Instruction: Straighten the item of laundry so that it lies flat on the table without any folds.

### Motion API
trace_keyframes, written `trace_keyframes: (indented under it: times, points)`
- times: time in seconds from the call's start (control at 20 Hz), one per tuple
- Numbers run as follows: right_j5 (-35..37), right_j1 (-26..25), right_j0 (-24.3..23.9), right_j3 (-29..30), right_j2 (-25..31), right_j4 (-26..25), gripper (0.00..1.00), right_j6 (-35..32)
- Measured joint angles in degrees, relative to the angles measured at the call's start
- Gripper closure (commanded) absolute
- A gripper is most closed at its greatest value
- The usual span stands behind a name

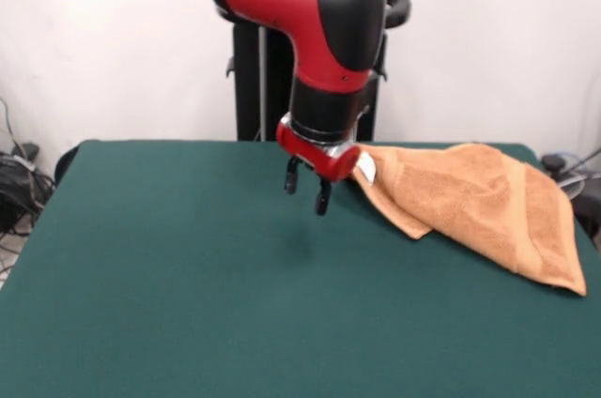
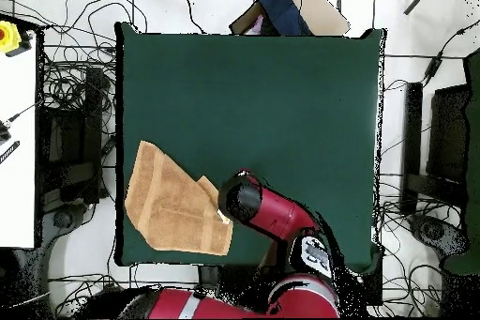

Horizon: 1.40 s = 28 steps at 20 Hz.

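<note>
The orange-tan towel (image 1: 479, 201) lies at the table's far right side in the front view, with one side folded over on itself and its far right corner near the table's edge. Its small white tag (image 1: 366, 168) shows next to my wrist. In the overhead view the towel (image 2: 173, 205) lies at the lower left, with a folded flap on its right side. My gripper (image 1: 308, 187) is open and empty, just left of the towel's folded edge and a little above the dark green table (image 1: 188, 276). In the overhead view the arm (image 2: 272, 213) hides the gripper.
The black pedestal (image 1: 258, 79) stands behind the table. In the overhead view, cables (image 2: 75, 100) lie on the floor around the table (image 2: 262, 100), a white desk (image 2: 17, 138) stands at the left, and a cardboard box with blue cloth (image 2: 281, 7) sits beyond the far edge.
</note>
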<state>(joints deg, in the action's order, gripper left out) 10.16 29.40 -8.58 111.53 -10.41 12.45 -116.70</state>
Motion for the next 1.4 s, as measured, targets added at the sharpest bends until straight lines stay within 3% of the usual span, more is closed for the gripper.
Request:
trace_keyframes:
  times: [0.35,0.65,1.4]
  points:
    - [6.76,2.58,1.32,-0.84,1.07,-0.2,0.0,0.0]
    - [6.71,2.2,-0.48,-1.49,5.0,-0.26,0.0,0.0]
    - [5.68,0.2,1.25,-1.02,10.65,-0.32,0.0,0.0]
